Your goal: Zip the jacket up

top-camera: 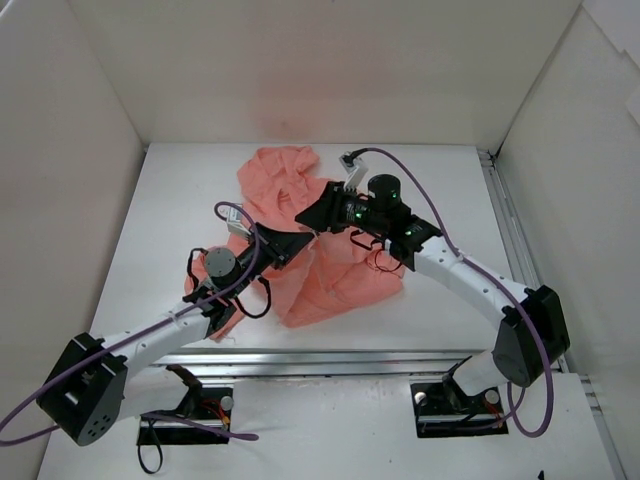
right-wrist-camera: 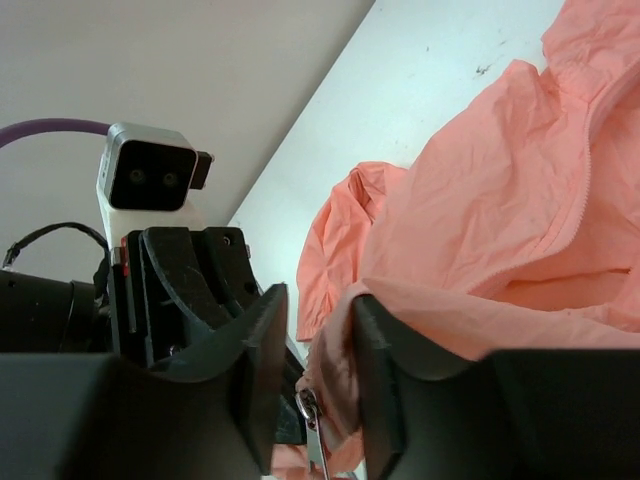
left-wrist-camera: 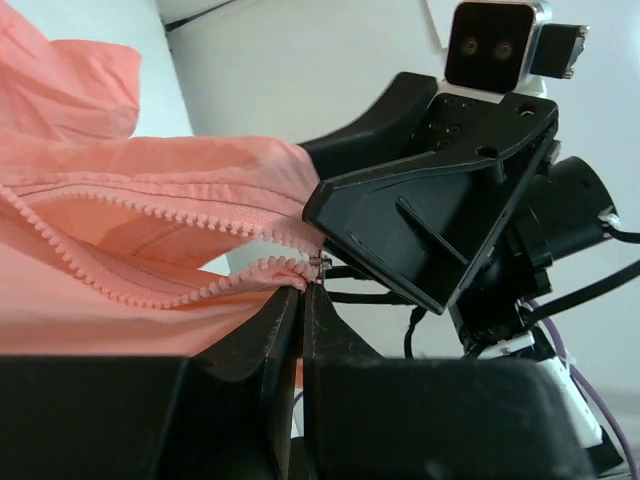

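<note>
Top external view: the jacket [top-camera: 340, 280] lies crumpled at the middle of the white bench [top-camera: 450, 180], its longer extent running from the far side toward the near edge. White enclosure walls [top-camera: 300, 70] stand on three sides. An aluminium rail [top-camera: 350, 360] runs along the near edge, and purple cables [top-camera: 430, 200] loop over both arms. The two arms converge over the fabric and cover part of it. The left end effector [top-camera: 290, 243] and the right end effector [top-camera: 322, 215] face each other just beside one another.

Left wrist view: two rows of zip teeth [left-wrist-camera: 150, 205] enter from the left, apart from each other, and converge at the slider [left-wrist-camera: 320, 263], just above the fingertips. The left end effector is closed, pinching jacket fabric at the foot of the zip. The right end effector blocks the view beyond the slider.

Right wrist view: the right jaws stand slightly apart. The metal zip pull [right-wrist-camera: 306, 405] hangs in the gap, and fabric drapes over one finger. No firm grip is visible.
</note>
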Controlling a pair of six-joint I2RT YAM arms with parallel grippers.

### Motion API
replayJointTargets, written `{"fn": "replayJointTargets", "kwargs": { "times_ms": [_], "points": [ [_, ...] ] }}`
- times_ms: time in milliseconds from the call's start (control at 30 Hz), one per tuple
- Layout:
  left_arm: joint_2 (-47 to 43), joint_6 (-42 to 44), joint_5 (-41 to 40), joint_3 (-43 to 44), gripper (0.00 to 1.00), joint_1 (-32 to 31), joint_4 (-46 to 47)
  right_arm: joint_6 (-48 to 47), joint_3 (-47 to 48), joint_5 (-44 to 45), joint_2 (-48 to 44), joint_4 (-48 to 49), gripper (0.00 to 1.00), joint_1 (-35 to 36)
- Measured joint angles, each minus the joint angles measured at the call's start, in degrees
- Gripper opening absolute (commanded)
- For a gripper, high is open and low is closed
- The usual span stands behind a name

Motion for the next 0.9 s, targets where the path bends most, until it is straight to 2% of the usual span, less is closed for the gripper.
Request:
{"fn": "replayJointTargets", "kwargs": {
  "times_ms": [100,333,567,900],
  "points": [
    [-0.37,-0.22,0.33,-0.17,0.00,-0.02,1.66,-0.42,0.83,0.20,0.00,-0.28,0.46,0.00],
    [-0.90,-1.07,0.13,-0.61,0.00,-0.02,3.76,-0.87,2.47,1.16,-0.15,-2.08,0.62,-0.55],
    [-0.83,-2.25,-0.11,-2.23,0.00,-0.02,6.16,-0.63,4.79,2.99,-4.35,-6.43,0.62,-4.28],
    [0.35,-2.86,0.04,-2.38,0.00,-0.02,7.54,4.76,-3.61,3.48,-18.80,-7.98,0.46,-7.96]
  ]
}}
